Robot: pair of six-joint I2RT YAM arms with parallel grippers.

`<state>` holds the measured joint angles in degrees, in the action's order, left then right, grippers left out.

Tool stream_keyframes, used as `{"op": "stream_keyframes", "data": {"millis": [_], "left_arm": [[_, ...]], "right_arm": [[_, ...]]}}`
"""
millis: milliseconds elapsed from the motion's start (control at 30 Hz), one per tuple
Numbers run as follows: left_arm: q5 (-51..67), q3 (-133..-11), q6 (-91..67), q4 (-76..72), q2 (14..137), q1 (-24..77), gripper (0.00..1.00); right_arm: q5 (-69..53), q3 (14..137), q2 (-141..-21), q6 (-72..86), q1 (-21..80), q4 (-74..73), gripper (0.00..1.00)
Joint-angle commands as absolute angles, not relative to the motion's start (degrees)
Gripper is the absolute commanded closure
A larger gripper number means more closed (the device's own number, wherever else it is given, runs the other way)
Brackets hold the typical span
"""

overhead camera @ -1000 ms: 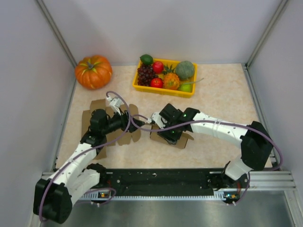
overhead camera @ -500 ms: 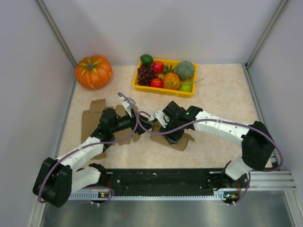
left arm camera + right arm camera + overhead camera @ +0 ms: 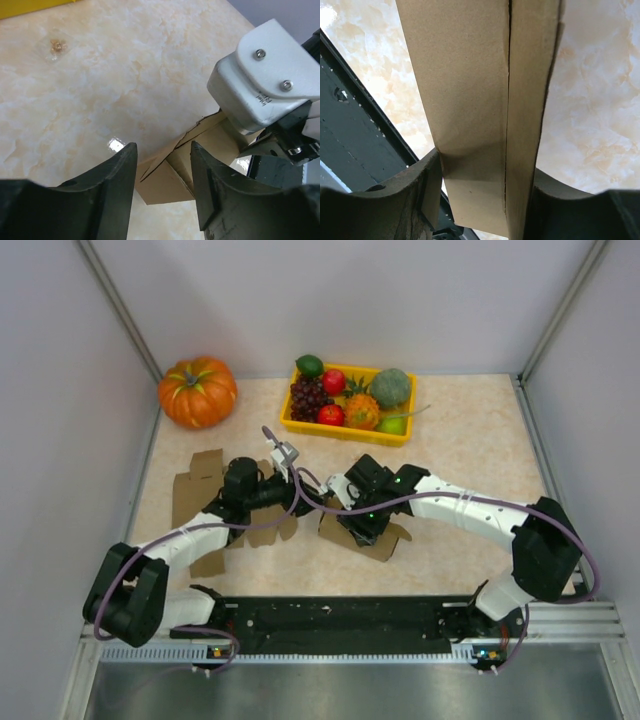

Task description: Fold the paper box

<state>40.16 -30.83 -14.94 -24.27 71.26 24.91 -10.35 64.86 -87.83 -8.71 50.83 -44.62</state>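
the left gripper has reached further right since the earlier view, toward the right gripper. the paper box, partly folded, lies near the middle of the table, clamped between the right fingers. its corner shows between the left jaws, which stand apart; contact unclear.

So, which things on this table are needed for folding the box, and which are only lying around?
For the job:
- paper box, half folded
- right gripper, clamped on the box
- left gripper, open, close to the box

Lying about:
- pumpkin
- yellow tray with fruit
- flat cardboard sheet at the left, ungripped, perhaps a later box
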Motion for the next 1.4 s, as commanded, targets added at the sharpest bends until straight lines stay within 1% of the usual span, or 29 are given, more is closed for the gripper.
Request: {"op": "stream_keyframes", "data": {"millis": [0, 100, 133, 200, 300, 333, 433, 600, 700, 833, 1100, 1167, 1267, 1367], "left_arm": [[43.8, -32.4, -13.6, -24.0, 72.2, 25.3, 0.58], [41.6, -33.5, -14.8, -21.9, 70.9, 25.6, 0.72], [40.3, -34.4, -15.2, -20.3, 70.6, 25.8, 0.79], [38.5, -35.5, -15.6, -18.5, 70.0, 27.1, 0.82], [35.3, -37.2, -17.8, -17.1, 69.7, 30.0, 0.91], [34.0, -38.0, -18.8, -16.6, 69.8, 30.6, 1.0], [31.0, -37.2, -21.1, -16.4, 69.8, 32.1, 1.0], [27.2, -34.1, -25.6, -21.2, 68.7, 34.8, 1.0], [24.7, -35.3, -29.2, -18.2, 69.1, 35.2, 1.0], [25.1, -40.4, -31.2, -12.9, 70.0, 35.2, 1.0], [25.8, -44.6, -35.1, -9.4, 70.1, 35.5, 1.0], [26.3, -44.5, -35.5, -9.7, 70.3, 35.7, 1.0], [26.1, -43.2, -38.1, -10.7, 70.1, 35.9, 1.0], [23.7, -41.8, -37.0, -11.7, 69.4, 37.1, 1.0]], "right_arm": [[-11.1, 64.2, -87.0, -8.2, 50.9, -44.4, 0.72], [-10.5, 64.2, -87.4, -8.1, 50.8, -44.4, 0.75], [-10.2, 64.2, -87.8, -8.0, 50.9, -44.4, 0.76], [-9.8, 64.2, -88.2, -7.6, 50.9, -44.2, 0.78], [-9.7, 64.2, -89.2, -6.9, 50.9, -43.8, 0.78], [-9.2, 64.1, -89.5, -6.6, 50.9, -43.4, 0.79], [-7.7, 63.8, -89.6, -5.4, 50.9, -42.5, 0.79], [-8.5, 65.1, -90.0, -4.5, 50.9, -42.0, 0.78], [-8.7, 65.4, -90.4, -4.5, 50.9, -41.9, 0.78], [-8.6, 65.0, -91.0, -4.5, 50.9, -41.7, 0.78], [-8.6, 64.1, -91.1, -4.2, 50.9, -40.9, 0.77], [-8.8, 64.1, -91.1, -3.9, 50.9, -40.5, 0.77], [-7.8, 64.2, -91.2, -2.9, 50.9, -40.0, 0.73], [-9.0, 63.9, -90.4, -2.0, 50.9, -38.6, 0.72]]}}
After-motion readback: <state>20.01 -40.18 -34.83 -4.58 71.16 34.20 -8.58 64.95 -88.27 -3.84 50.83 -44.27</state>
